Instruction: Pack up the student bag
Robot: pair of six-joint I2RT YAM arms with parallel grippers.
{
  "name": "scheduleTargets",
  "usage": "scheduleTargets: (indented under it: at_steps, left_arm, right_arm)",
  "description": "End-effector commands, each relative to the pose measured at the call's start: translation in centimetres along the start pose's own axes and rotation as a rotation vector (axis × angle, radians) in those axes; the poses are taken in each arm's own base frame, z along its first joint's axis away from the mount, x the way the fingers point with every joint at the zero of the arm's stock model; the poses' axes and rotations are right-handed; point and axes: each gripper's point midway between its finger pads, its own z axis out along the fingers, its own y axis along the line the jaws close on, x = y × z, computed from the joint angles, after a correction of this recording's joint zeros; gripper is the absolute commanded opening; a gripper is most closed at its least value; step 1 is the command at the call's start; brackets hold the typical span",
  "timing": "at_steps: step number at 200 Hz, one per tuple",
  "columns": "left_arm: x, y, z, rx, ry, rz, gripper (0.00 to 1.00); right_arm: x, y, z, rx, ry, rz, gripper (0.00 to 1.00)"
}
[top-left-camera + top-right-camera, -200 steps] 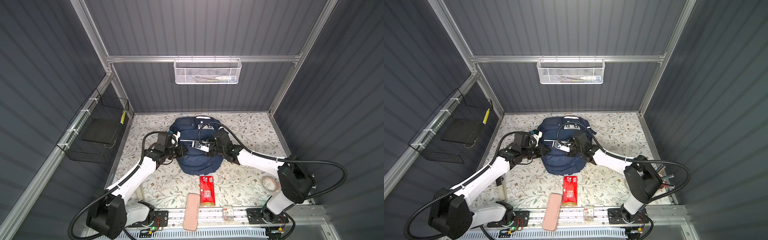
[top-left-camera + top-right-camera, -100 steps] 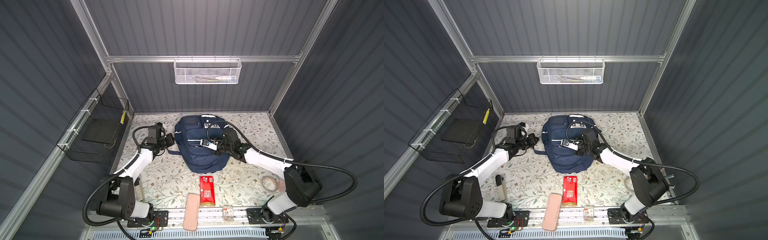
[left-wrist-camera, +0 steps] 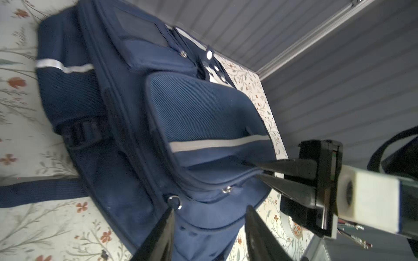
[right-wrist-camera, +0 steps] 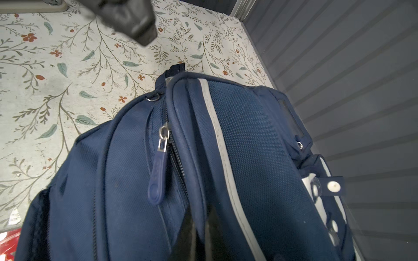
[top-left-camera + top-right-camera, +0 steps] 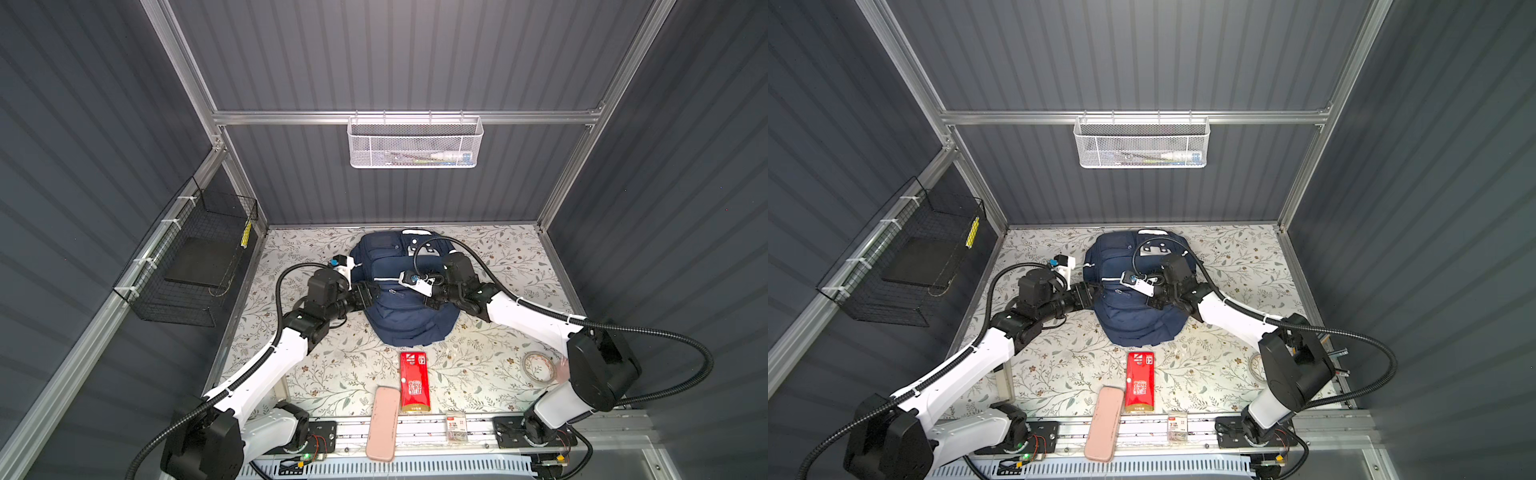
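Seam of student bag (image 5: 409, 307) is pinched by closed right gripper (image 3: 252, 169); left gripper (image 3: 210, 208), jaws part-open and empty, is placed nearer metal ring (image 3: 174, 201), just ahead.

Left gripper (image 3: 210, 208) wide, right gripper (image 3: 252, 169) tight.

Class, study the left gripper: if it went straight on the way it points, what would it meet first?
The left gripper, jaws open, would likely first meet the student bag, near its metal ring; depth is unclear.
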Motion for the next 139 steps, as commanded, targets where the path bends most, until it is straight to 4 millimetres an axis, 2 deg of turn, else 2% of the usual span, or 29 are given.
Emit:
scheduleTargets:
  at_steps: [1,42,80,109,139]
  left_arm:
    - [0.4,-0.9,1.1,-0.011,-0.021,0.002,0.52]
    - [0.2,-1.2,1.6,-0.017,-0.061,-0.004,0.47]
    - [1.1,-0.3,3.3,-0.07,-0.052,-0.017,0.55]
    - [1.2,-0.8,4.1,-0.125,-0.06,0.047,0.57]
    - [1.4,0.2,5.0,-0.219,-0.026,0.091,0.39]
  right_arm:
    - [-3.2,-0.8,-0.7,0.005,-0.073,0.02,0.0]
    - [-4.3,-0.6,-0.6,-0.006,-0.083,0.033,0.0]
    - [-6.4,-0.3,-0.7,-0.021,-0.127,0.065,0.0]
    - [-7.3,0.4,-0.4,-0.041,-0.144,0.062,0.0]
    - [-7.3,0.4,-0.2,-0.041,-0.151,0.063,0.0]
